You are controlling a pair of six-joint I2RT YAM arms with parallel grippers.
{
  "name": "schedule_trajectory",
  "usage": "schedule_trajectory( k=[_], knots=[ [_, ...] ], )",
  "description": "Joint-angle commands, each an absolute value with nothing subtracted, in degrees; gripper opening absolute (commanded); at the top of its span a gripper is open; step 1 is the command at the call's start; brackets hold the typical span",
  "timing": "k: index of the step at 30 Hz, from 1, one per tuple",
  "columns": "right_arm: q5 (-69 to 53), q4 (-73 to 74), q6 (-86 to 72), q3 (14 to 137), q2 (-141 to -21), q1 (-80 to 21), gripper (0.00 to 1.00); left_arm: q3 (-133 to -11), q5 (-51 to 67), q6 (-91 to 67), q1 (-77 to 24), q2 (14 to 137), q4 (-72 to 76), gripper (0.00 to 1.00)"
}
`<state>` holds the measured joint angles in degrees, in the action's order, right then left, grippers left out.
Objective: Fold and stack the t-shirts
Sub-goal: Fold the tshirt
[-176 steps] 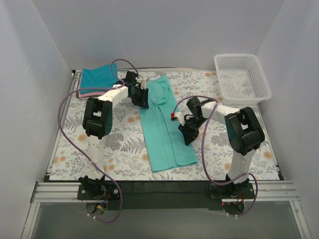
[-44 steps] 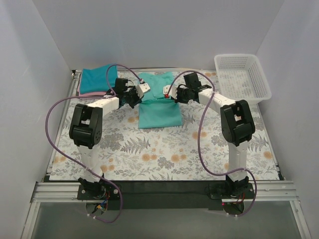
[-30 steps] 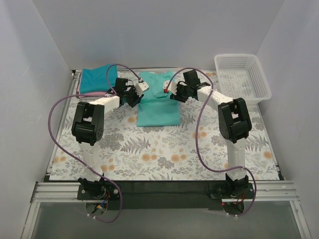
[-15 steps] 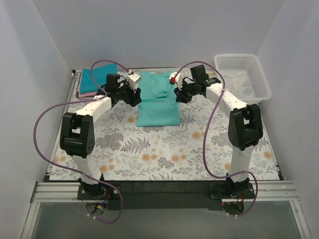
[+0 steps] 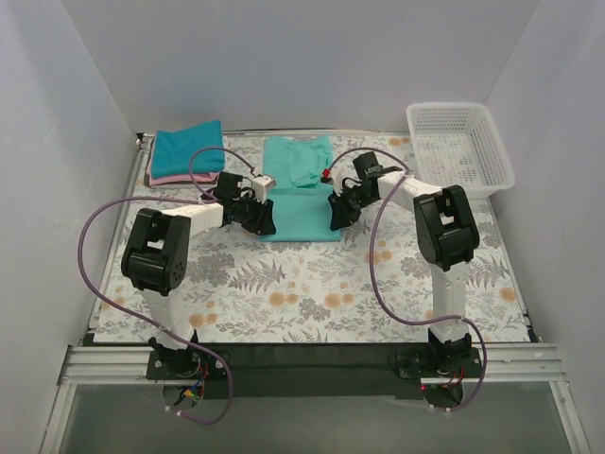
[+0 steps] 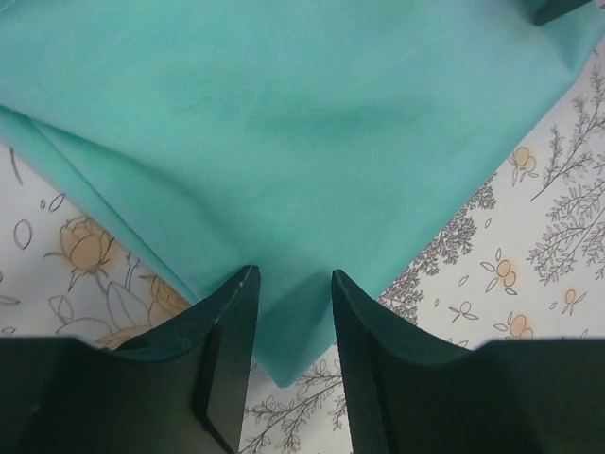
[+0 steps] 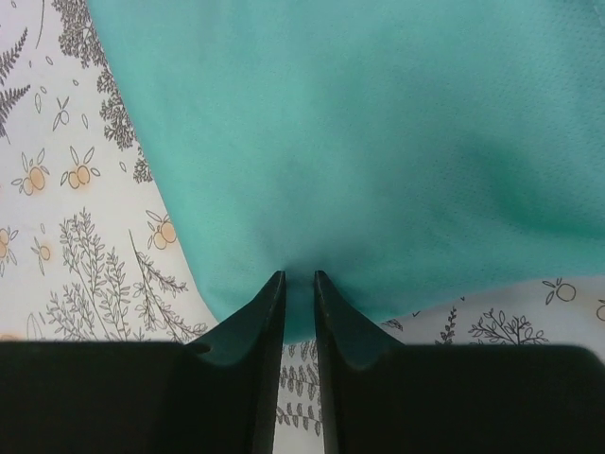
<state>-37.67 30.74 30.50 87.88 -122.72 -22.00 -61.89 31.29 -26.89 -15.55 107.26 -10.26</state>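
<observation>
The sea-green t-shirt (image 5: pixel 298 184) lies folded into a short rectangle at the middle back of the table. My left gripper (image 5: pixel 263 217) is at its near left corner. In the left wrist view the jaws are a little apart and straddle that corner of the sea-green shirt (image 6: pixel 312 142), which lies flat. My right gripper (image 5: pixel 337 214) is at the near right corner. In the right wrist view its jaws are slightly apart over the edge of the sea-green shirt (image 7: pixel 378 142). The darker teal-blue shirt (image 5: pixel 186 148) lies folded on the pink shirt (image 5: pixel 175 178) at the back left.
A white mesh basket (image 5: pixel 460 144) stands at the back right. The table has a floral cloth (image 5: pixel 312 284). Purple cables loop over both arms. White walls close in the back and both sides.
Both grippers have come from the shirt's far part down to its near corners. The right jaws have opened slightly. Earlier the long shirt was folded in half.
</observation>
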Motion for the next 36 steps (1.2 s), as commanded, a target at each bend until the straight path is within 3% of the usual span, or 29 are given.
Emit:
schedule_trajectory(
  k=[1, 9, 17, 22, 26, 30, 36],
  knots=[
    [-36.4, 31.4, 29.4, 81.8, -121.3, -22.2, 0.22, -58.5, 31.3, -27.7, -15.4, 106.0, -10.5, 0.36],
    [-37.5, 30.2, 28.1, 67.2, -107.7, -24.6, 0.25, -47.6, 35.1, -23.6, -17.1, 91.8, -15.6, 0.36],
    [-33.0, 31.9, 35.8, 57.2, -84.2, -25.2, 0.48, -40.1, 37.4, -11.9, -17.5, 69.8, -24.3, 0.51],
    [-24.8, 20.6, 48.0, 43.3, -72.9, -29.4, 0.63, -35.6, 35.2, -0.9, -20.8, 65.2, -22.1, 0.54],
    [-21.5, 8.3, 54.5, 36.8, -69.6, -31.5, 0.56, -33.9, 31.4, 4.6, -23.6, 67.5, -15.0, 0.54],
    [-20.5, 5.0, 57.5, 36.3, -72.8, -34.0, 0.51, -33.5, 29.7, 7.7, -25.7, 71.4, -8.6, 0.53],
    [-20.1, 0.7, 60.5, 34.5, -76.0, -37.1, 0.51, -32.6, 27.9, 11.1, -27.9, 77.6, -4.0, 0.50]
  ],
)
